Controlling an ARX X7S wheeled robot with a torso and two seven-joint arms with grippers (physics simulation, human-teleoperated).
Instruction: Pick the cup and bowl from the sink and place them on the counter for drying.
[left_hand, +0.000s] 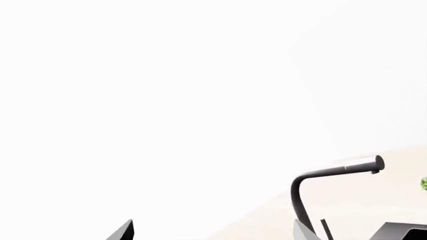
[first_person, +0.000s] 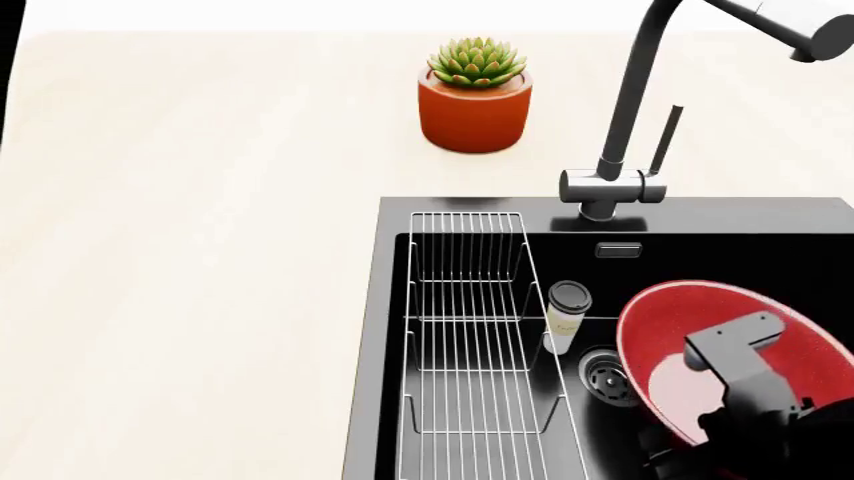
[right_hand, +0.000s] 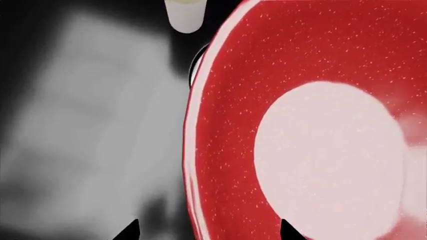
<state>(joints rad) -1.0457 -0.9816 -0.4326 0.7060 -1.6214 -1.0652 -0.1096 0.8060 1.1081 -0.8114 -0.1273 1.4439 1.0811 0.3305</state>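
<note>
The red speckled bowl (first_person: 787, 330) lies in the right half of the black sink (first_person: 467, 225). The small off-white cup (first_person: 569, 316) with a dark lid stands upright beside it, near the steel drain (first_person: 609, 377). My right arm (first_person: 742, 365) reaches down over the bowl. In the right wrist view my right gripper (right_hand: 210, 231) is open. Its jaws straddle the rim of the bowl (right_hand: 293, 125), one tip inside and one outside. The base of the cup (right_hand: 185, 14) shows beyond the rim. My left gripper (left_hand: 213, 232) is open with nothing between its tips, held up in front of a white wall.
A wire rack (first_person: 467, 330) fills the sink's left part. The dark gooseneck faucet (first_person: 627, 120) rises behind the basin, and the faucet (left_hand: 320, 180) also shows in the left wrist view. An orange pot with a succulent (first_person: 475, 95) stands on the pale counter (first_person: 187, 260).
</note>
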